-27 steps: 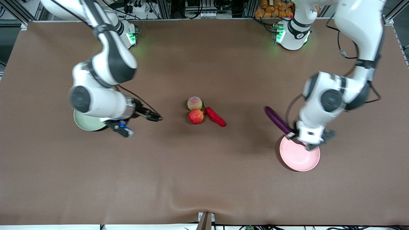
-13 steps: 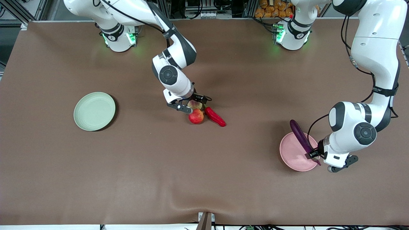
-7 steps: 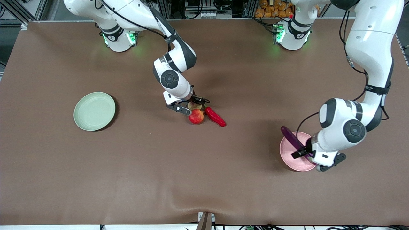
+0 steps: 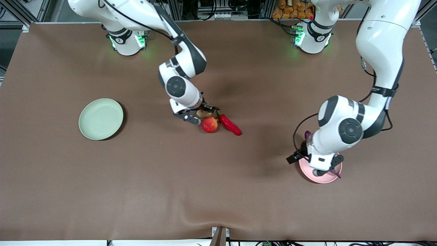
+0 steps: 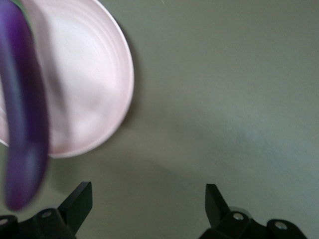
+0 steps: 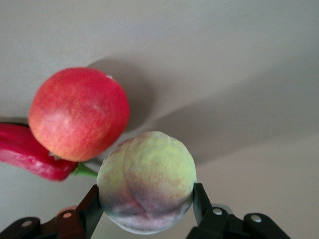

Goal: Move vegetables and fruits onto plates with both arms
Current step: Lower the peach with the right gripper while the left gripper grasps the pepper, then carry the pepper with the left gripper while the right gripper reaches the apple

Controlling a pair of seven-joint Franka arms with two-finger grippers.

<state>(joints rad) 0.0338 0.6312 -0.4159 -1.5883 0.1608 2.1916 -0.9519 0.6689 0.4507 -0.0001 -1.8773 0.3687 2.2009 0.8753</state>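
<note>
Right wrist view shows the right gripper with its two fingers pressed against either side of the peach, which fills the space between them. Just past the peach lie the apple and, touching it, the chili pepper with its green stem toward the peach. From the front camera the right gripper sits low at the middle of the table, with only a sliver of peach showing under the wrist. The apple lies just nearer the camera than the peach, and the chili pepper lies beside the apple toward the left arm's end.

The left gripper has its fingers spread wide with nothing between them. The eggplant lies across the pink plate, free of the fingers, one end reaching past the rim. From the front, the left gripper hangs over the pink plate near the left arm's end, and only the eggplant's tips show around the wrist.

The green plate lies well apart, toward the right arm's end.
</note>
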